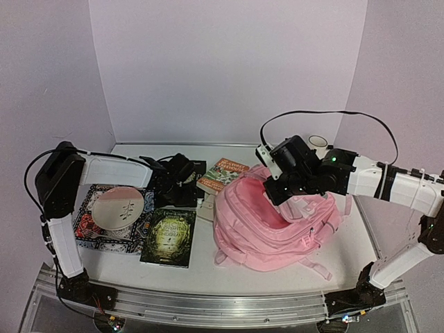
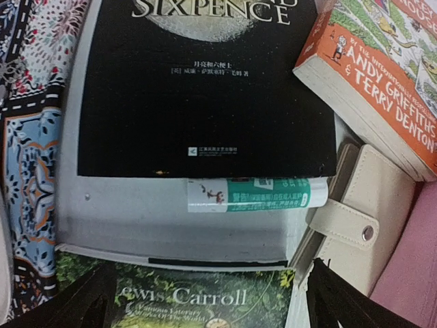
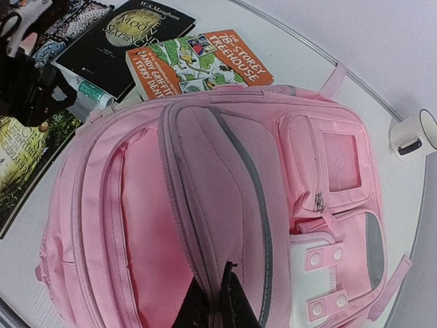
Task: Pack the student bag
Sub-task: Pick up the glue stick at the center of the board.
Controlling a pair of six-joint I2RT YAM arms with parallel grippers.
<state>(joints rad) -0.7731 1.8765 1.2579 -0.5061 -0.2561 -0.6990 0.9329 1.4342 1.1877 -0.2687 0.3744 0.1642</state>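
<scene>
Our left arm (image 1: 114, 170) stretches low toward the middle, the left claw (image 2: 212, 287) facing down with its fingers spread wide. Our right arm (image 1: 374, 177) reaches inward, held higher, the right claw (image 3: 222, 290) pinched tight.

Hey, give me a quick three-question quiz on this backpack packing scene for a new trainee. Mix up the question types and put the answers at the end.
1. True or false: the right gripper is shut on a flap of the pink backpack.
2. What sticks out from under the near edge of the black book? A) a green and white tube B) a spoon C) a banana
3. Fill in: the left gripper, above the books, has its jaws ___.
Key: 1 true; 2 A; 3 open.
</scene>
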